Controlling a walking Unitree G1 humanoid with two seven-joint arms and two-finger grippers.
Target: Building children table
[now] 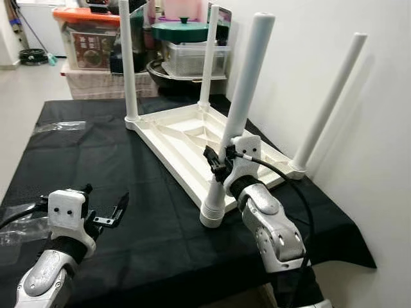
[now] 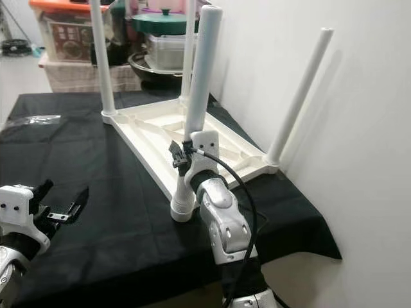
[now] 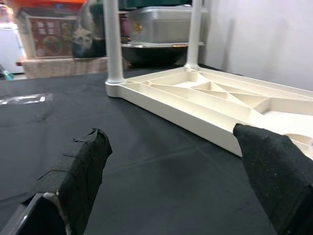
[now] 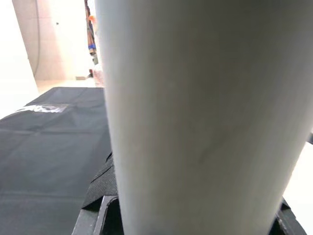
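Note:
A white plastic children's table [image 1: 186,138] lies upside down on a black cloth [image 1: 83,167], with its legs pointing up. My right gripper [image 1: 221,163] is shut on the lower part of the near leg [image 1: 247,83], which stands in the front corner socket. In the right wrist view, that leg [image 4: 195,112] sits close between the black fingers. My left gripper [image 1: 106,205] hovers open over the cloth at the front left, apart from the table. In the left wrist view, its fingers [image 3: 78,171] are spread wide, with the table's underside [image 3: 220,98] beyond them.
Three other legs stand at the back left [image 1: 127,61], back right [image 1: 209,58] and right corner [image 1: 329,102]. A white wall [image 1: 366,192] runs close along the right. Storage boxes [image 1: 87,35] and pots [image 1: 180,31] are stacked behind. A clear plastic bag [image 1: 61,126] lies on the cloth.

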